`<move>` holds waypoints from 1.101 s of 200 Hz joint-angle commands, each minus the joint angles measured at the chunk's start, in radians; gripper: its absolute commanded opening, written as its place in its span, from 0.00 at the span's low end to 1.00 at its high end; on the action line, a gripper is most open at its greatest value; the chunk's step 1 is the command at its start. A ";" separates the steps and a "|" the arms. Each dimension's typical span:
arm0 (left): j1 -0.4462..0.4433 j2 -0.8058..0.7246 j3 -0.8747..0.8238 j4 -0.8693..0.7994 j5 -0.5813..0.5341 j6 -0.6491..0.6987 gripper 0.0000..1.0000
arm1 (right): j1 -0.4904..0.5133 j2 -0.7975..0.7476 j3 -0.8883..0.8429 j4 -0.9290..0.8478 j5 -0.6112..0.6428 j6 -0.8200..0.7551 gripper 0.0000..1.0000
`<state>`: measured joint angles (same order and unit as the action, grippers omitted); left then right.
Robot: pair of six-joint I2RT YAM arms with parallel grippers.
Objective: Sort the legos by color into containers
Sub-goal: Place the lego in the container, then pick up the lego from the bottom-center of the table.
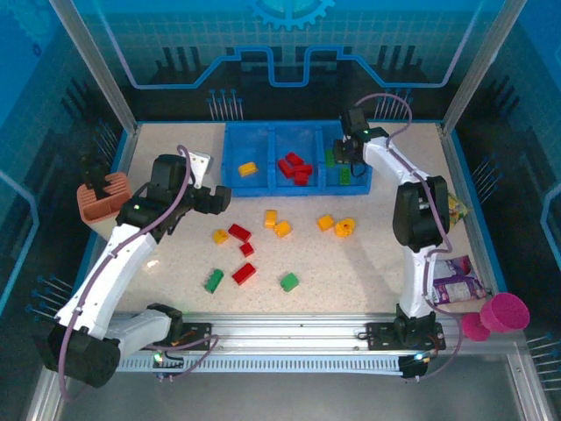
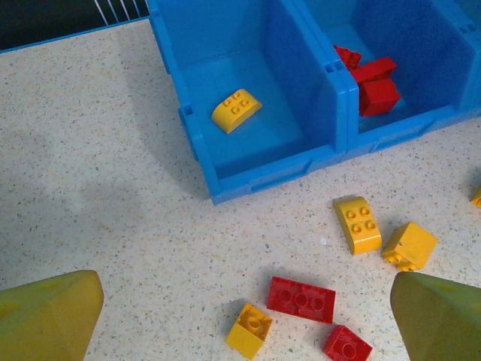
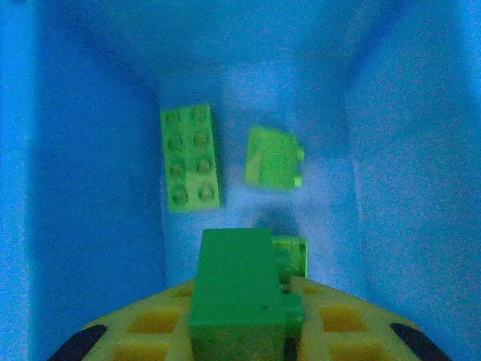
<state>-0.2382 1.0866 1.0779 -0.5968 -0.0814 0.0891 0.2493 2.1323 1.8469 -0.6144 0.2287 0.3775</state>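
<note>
Your right gripper (image 3: 240, 335) seems to pinch a green brick (image 3: 239, 286) above green legos (image 3: 192, 158); a tilted release could bounce it over the tray (image 3: 83, 188) wall. Your left gripper (image 2: 240, 316) is spread.

- Blue tray (image 1: 263, 187).
- Inside it: yellow brick (image 2: 236, 110), red bricks (image 2: 372, 83), lime-green bricks (image 3: 191, 156).
- Deeper green brick (image 3: 237, 286) against pale yellow fingers (image 3: 150, 325).
- Beige table (image 1: 368, 263) with fine dark speckles.
- Salmon-pink holder (image 1: 98, 202), magenta cup (image 1: 505, 312).
- White arms (image 1: 114, 272), black joints.
</note>
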 commanded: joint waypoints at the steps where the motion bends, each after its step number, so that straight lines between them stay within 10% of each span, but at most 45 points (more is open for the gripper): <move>1: 0.010 -0.005 0.021 -0.010 -0.010 0.026 0.99 | -0.012 0.087 0.134 -0.019 0.033 -0.065 0.21; 104: 0.010 -0.036 0.025 -0.016 -0.026 0.032 0.99 | -0.016 0.239 0.368 -0.109 0.050 -0.077 0.46; 220: 0.010 -0.112 0.012 0.002 -0.011 0.020 0.99 | 0.219 -0.598 -0.428 -0.014 -0.098 -0.011 0.71</move>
<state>-0.2382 1.0031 1.0779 -0.5995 -0.0925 0.1074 0.3580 1.6306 1.5658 -0.6140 0.1928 0.3889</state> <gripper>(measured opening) 0.992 0.685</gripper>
